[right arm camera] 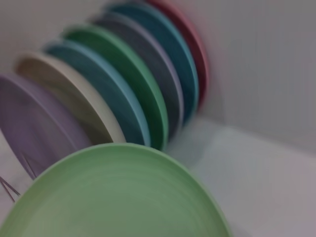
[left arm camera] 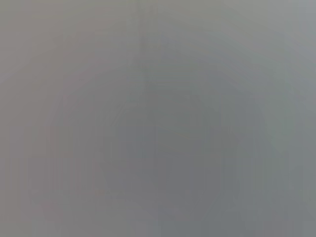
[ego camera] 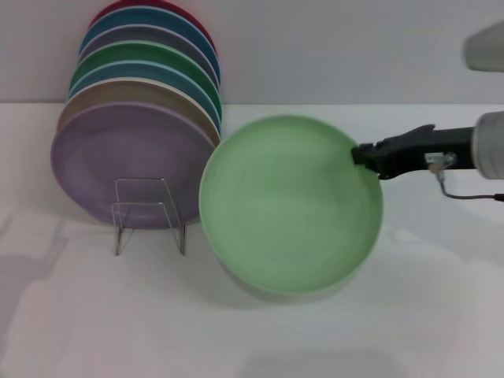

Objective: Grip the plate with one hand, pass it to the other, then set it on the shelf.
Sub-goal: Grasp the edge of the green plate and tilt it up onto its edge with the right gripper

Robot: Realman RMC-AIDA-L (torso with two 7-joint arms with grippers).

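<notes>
The pale mint-green plate (ego camera: 287, 205) is held tilted above the white table, its face toward me, just right of the wire plate rack (ego camera: 148, 214). My right gripper (ego camera: 368, 156) is shut on the plate's upper right rim, its arm reaching in from the right. The plate fills the near part of the right wrist view (right arm camera: 118, 197). My left gripper is out of the head view, and the left wrist view shows only blank grey.
A row of several plates stands on edge in the rack at the back left, with a lilac-purple plate (ego camera: 126, 161) in front and a dark red plate (ego camera: 169, 12) at the back. They show in the right wrist view (right arm camera: 123, 89). A pale wall runs behind.
</notes>
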